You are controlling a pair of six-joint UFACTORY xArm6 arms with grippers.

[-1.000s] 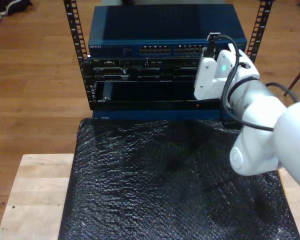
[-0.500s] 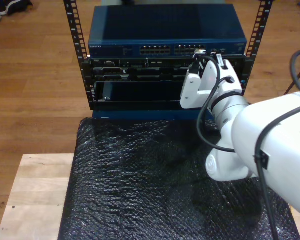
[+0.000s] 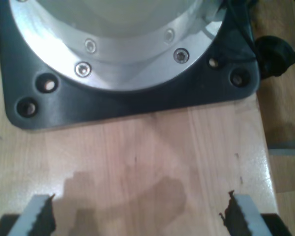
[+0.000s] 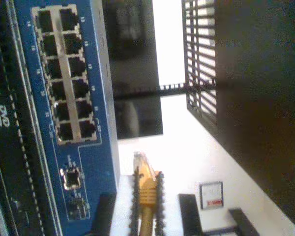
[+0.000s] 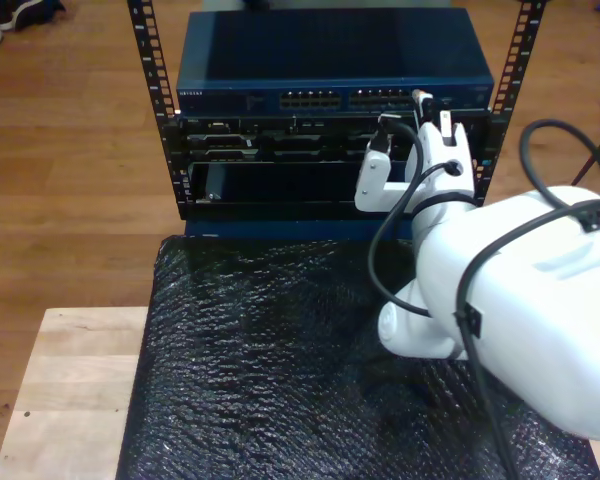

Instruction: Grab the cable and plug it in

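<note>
Both grippers checked: my second gripper (image 4: 146, 206) clamps the cable (image 4: 146, 189), the switch (image 4: 64, 98) at its 10 o'clock; my first gripper (image 3: 137, 216) gapes wide over bare wood.

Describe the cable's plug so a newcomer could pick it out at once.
Find the blue network switch with its double row of dark ports. Just past its end, my second gripper pinches a yellow-orange cable. Its clear plug juts out, the one pale translucent tip there.
</note>
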